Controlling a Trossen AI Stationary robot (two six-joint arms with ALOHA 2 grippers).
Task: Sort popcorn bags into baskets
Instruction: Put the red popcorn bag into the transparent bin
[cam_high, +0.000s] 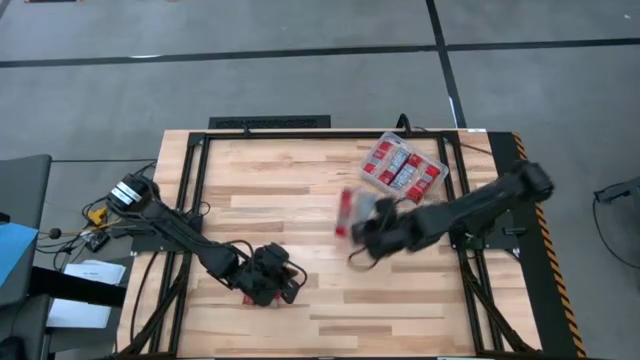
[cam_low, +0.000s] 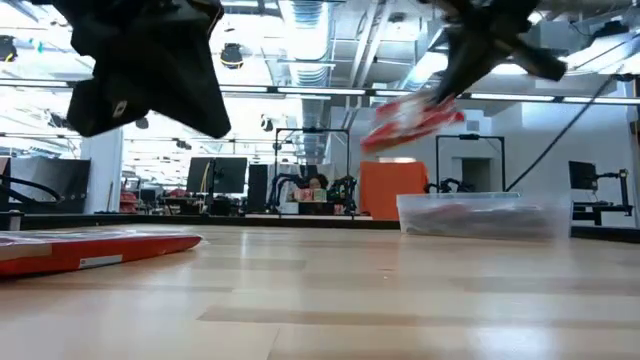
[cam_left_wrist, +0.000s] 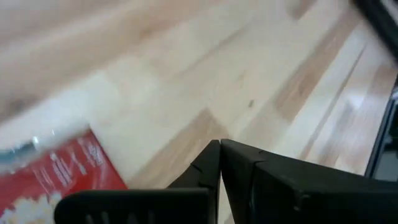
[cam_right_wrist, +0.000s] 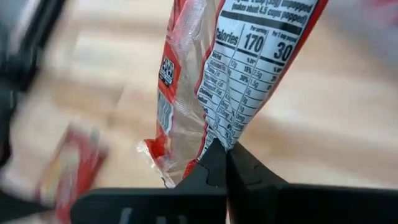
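Observation:
My right gripper (cam_high: 360, 226) (cam_right_wrist: 222, 152) is shut on one red popcorn bag (cam_high: 344, 212) (cam_low: 410, 120), held in the air mid-table, on the near-left side of the basket. The basket (cam_high: 402, 168) (cam_low: 485, 215) is a clear tub at the far right with several red bags lying flat inside. My left gripper (cam_high: 270, 284) (cam_left_wrist: 219, 149) is shut on nothing near the near edge, lifted above another red bag (cam_left_wrist: 50, 183) (cam_low: 90, 250) that lies flat on the table. My right gripper pinches the red bag between its two fingers at one narrow end (cam_right_wrist: 214, 134), beside the nutrition panel. The rest of the bag extends away from the fingertips. In the low view the bag is lifted clear of the table and tilted.
Bare wooden table (cam_high: 300, 200) spreads between the two arms and along the far left. A black frame (cam_high: 270, 124) runs around the table's edges. Cables and a box (cam_high: 125, 195) lie off the left side.

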